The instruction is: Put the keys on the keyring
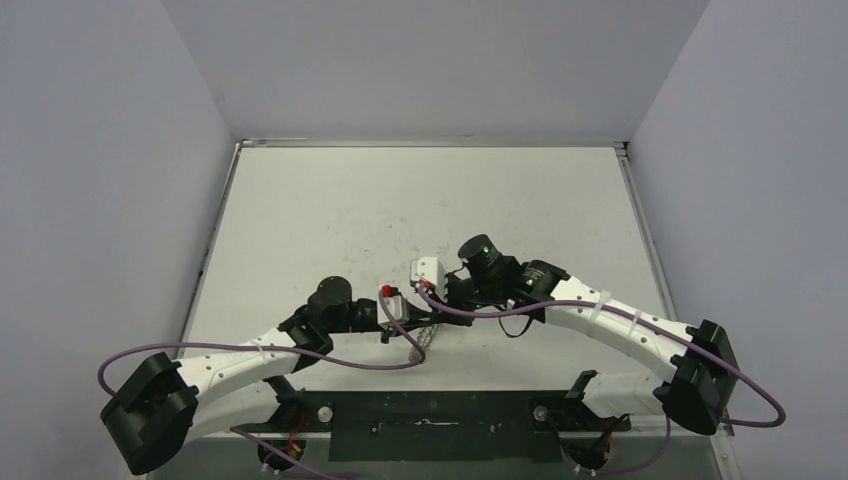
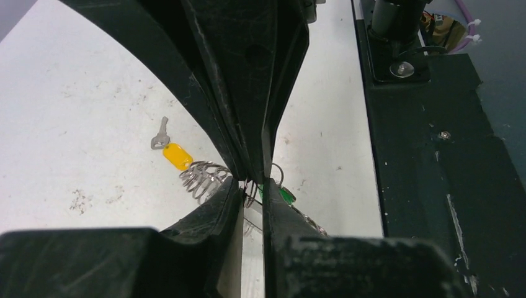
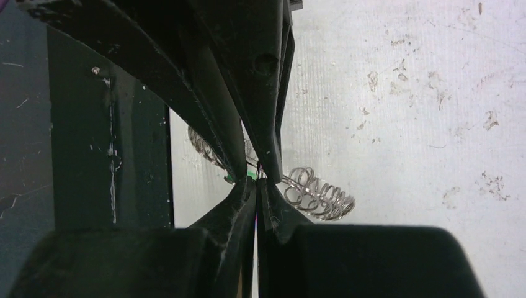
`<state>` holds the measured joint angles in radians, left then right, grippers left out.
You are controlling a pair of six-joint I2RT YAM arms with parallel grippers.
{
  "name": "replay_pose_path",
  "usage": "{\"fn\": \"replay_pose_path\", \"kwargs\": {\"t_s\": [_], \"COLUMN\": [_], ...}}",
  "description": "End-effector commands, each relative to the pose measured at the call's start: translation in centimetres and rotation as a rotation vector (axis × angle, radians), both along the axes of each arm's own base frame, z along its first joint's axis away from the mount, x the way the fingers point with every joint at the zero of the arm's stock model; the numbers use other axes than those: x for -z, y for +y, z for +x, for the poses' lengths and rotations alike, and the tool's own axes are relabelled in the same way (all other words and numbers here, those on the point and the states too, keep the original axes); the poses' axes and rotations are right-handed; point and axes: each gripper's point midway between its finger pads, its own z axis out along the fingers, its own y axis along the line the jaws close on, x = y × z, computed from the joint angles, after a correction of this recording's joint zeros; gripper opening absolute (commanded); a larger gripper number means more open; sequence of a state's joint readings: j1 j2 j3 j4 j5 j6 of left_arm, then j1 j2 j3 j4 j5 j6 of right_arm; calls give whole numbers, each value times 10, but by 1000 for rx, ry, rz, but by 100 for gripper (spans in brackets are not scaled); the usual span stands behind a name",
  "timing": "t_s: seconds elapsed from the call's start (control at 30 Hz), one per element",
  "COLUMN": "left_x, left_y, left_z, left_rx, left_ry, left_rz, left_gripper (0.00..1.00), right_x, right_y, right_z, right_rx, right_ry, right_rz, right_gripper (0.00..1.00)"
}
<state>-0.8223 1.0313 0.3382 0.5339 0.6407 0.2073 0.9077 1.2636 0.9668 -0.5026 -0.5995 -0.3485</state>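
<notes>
The keyring [image 2: 201, 177], a ring of small wire loops, is held above the white table near its front edge; it also shows in the top view [image 1: 428, 338] and the right wrist view [image 3: 316, 194]. My left gripper [image 2: 253, 186] is shut on the keyring, with thin metal between its pads. My right gripper [image 3: 256, 181] meets it tip to tip and is shut, with the green key [image 3: 239, 179] at its tips. The green head also shows beside the left fingers [image 2: 285, 195]. The yellow key [image 2: 177, 156] lies flat on the table, beyond the loops, its blade pointing away.
The black base plate [image 1: 430, 420] runs along the table's near edge, close beside the keyring [image 2: 422, 155]. Both arms [image 1: 260, 355] [image 1: 620, 325] converge at the front middle. Grey walls enclose the table on three sides.
</notes>
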Motion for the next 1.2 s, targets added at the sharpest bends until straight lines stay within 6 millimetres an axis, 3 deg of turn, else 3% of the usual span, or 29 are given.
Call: {"fn": "replay_pose_path", "kwargs": {"t_s": [0.0,0.23,0.8,0.87,1.0,1.1,1.17], "left_x": [-13,-8,-21,-20,-18,-15,-17], "left_y": [-10,-5,6,7,9,10,11], "left_z": [5,8,9,9,10,10,10], "left_rx": [19,-15,-94,-98,-113,-126,-132], "left_ry": [-60,-72,-78,-75,-70,-68,-74], "left_rz": [-4,27,-42,-44,-57,-68,-84], "left_gripper": [1,0,0,0,0,0,0], "right_x": [-34,-33,-33,-35,-40,-46,-51], "right_y": [11,13,13,13,15,16,16], "right_z": [2,3,11,13,17,18,18], "right_rx": [-21,-23,18,28,43,41,49], "right_ry": [-61,-72,-114,-127,-150,-168,-181], "right_rz": [86,90,125,131,159,190,217], "right_gripper": [0,0,0,6,31,39,50]}}
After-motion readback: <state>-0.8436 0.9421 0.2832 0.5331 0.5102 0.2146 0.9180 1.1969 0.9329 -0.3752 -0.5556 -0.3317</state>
